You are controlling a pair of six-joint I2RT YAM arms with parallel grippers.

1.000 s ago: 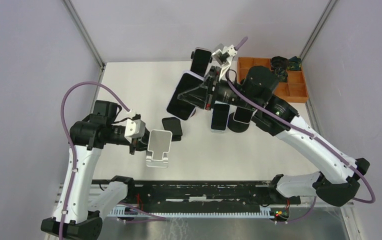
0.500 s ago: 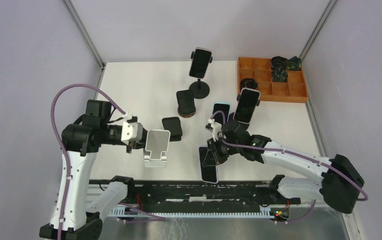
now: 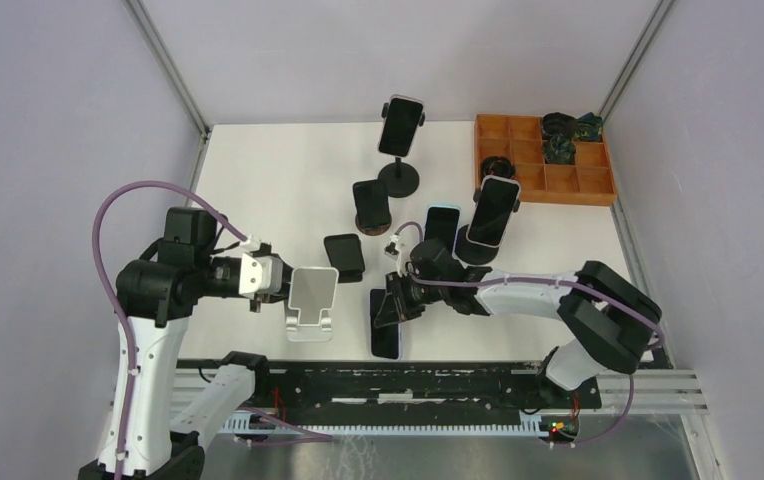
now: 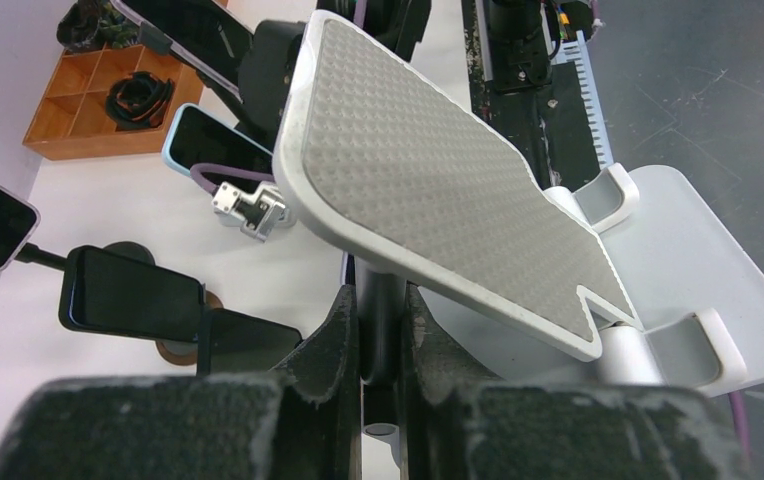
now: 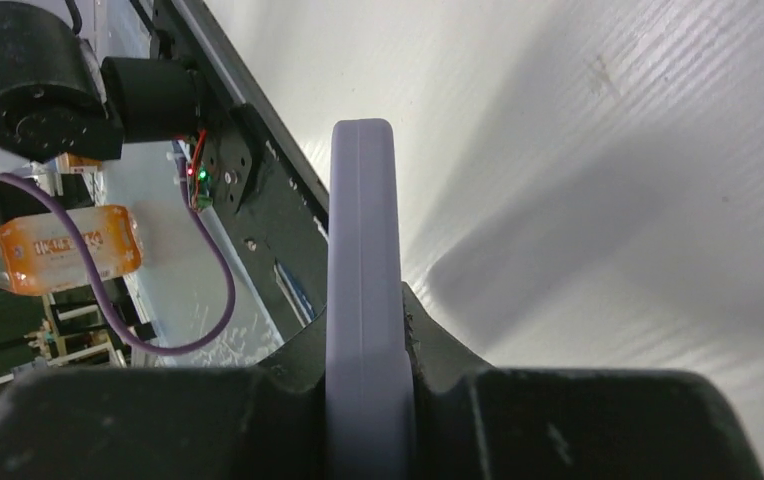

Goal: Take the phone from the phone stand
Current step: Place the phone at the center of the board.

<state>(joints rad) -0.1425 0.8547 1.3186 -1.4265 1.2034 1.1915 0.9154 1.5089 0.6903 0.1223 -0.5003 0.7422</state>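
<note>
The right arm is stretching low and leftward along the near edge, its right gripper (image 3: 401, 300) clamping the phone (image 3: 385, 325) just right of the stand (image 3: 310, 300). The left gripper (image 3: 261, 280) is pinching the stand's post, which is lying mostly hidden behind its plate.

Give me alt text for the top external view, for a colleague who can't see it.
The right tool grips a dark phone near the front edge of the white table, beside the empty silver phone stand clamped by the left tool. Behind them more phones sit on stands, and an orange compartment tray is far right.
</note>
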